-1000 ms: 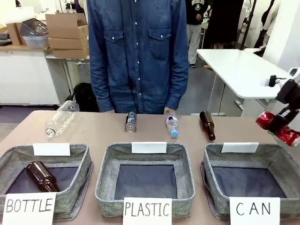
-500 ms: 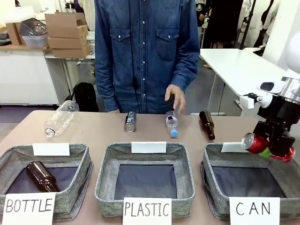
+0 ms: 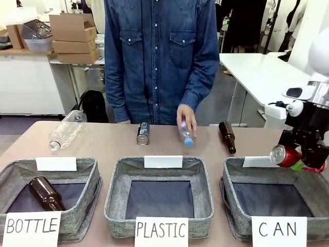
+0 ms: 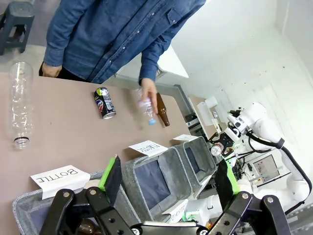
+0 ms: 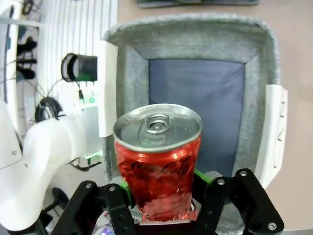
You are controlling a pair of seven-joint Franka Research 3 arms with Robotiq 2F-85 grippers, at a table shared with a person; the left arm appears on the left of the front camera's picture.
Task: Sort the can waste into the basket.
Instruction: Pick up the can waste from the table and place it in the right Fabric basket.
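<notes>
On my screen three grey bins stand in a row: the BOTTLE bin (image 3: 10, 170) holds one brown bottle (image 3: 45, 193), the PLASTIC bin (image 3: 115, 190) shows its dark bottom, and the CAN basket (image 3: 230, 180) has the crushed red can (image 3: 284, 155) hanging over its far right corner, lying sideways between the fingers of my right gripper (image 5: 165, 183). I cannot tell whether the pads are pressing it. My left gripper (image 4: 168, 166) stands spread wide with nothing in it, short of the BOTTLE bin. I count two clear plastic bottles, a large one (image 3: 66, 131) on the table and a small one (image 3: 185, 134) in the person's hand (image 3: 186, 116); two cans, the dark can (image 3: 143, 133) lying on the table; and two brown bottles, the second (image 3: 227, 137) on the table. A second ago the red can was out past the basket's right edge and the small bottle lay on the table.
</notes>
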